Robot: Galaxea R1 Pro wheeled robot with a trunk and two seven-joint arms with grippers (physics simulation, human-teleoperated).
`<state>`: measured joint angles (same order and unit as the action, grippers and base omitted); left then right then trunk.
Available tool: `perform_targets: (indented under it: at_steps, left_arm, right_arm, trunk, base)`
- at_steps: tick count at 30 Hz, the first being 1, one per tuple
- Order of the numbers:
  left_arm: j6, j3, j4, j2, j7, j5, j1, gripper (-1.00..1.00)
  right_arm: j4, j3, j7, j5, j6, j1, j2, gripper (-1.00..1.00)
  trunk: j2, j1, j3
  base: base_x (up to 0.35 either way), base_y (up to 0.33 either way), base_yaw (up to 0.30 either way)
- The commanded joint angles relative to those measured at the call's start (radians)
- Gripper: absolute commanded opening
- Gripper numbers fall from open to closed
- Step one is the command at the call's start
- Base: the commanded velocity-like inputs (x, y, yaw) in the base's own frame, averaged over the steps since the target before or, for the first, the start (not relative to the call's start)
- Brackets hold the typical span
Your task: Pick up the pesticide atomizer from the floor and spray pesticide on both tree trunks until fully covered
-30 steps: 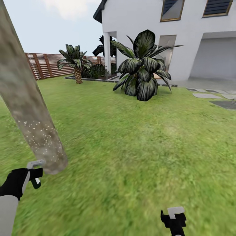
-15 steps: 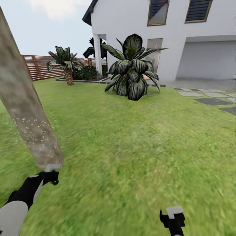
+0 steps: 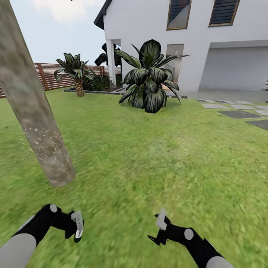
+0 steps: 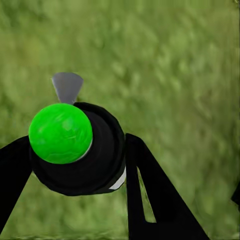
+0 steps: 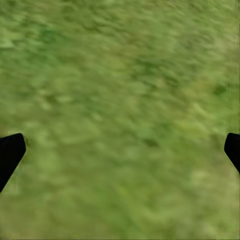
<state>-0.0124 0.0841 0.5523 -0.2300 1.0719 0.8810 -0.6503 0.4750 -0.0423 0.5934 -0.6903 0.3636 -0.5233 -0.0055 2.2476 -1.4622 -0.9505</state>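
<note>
The left gripper (image 3: pixel 77 227) hung low over the grass (image 3: pixel 156 156), jaws closed on the atomizer (image 4: pixel 75 147), near the trunk (image 3: pixel 35 119), which stood speckled with whitish pesticide (image 3: pixel 42 143). The right gripper (image 3: pixel 160 227) hovered over grass, jaws spread wide and holding nothing.

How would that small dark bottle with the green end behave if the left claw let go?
The small dark bottle with a green end looks rounded, so it would probably roll. It seems tiny between the left gripper fingers, so likely light. The grass lawn should cushion it.
</note>
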Motion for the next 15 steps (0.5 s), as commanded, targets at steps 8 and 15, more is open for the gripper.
perform_targets:
  at_steps: [8,15]
  left_arm:
    - [-0.012,-0.051,0.003,0.056,0.059,0.032,-0.002,-1.00]
    - [-0.012,-0.053,0.003,0.088,0.053,0.032,-0.003,-1.00]
  right_arm:
    - [0.020,-0.004,0.138,-0.006,0.005,-0.002,0.029,1.00]
    - [0.025,-0.005,0.235,-0.006,0.006,-0.002,0.065,-1.00]
  trunk:
    - [0.000,0.000,-0.001]
    - [0.000,0.000,-0.001]
  base:
    - [-0.002,0.000,0.000]
    - [0.000,0.000,0.000]
